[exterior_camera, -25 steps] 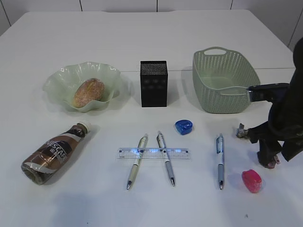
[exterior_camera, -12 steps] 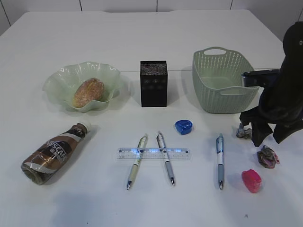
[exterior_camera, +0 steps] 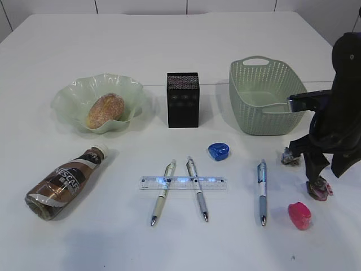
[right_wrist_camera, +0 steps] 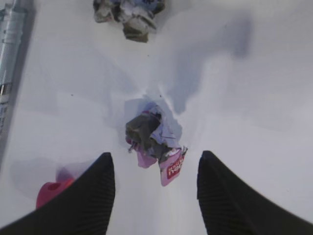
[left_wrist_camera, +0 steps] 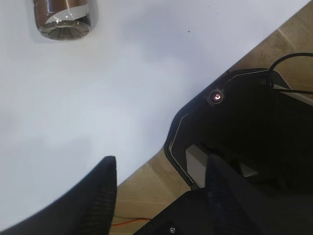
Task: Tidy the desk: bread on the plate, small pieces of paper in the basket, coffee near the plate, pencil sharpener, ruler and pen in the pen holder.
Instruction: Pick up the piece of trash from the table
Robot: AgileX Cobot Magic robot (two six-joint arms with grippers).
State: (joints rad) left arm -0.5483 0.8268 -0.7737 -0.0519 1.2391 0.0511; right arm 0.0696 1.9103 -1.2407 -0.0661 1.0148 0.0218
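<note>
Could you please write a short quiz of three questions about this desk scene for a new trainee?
1. True or false: the bread lies in the plate.
2. How many pens lie on the desk?
3. What lies between the fingers of the right end effector? A) blue sharpener B) crumpled paper C) ruler

Key:
1. True.
2. Three.
3. B: the crumpled paper lies on the desk between the open fingers, not gripped.
</note>
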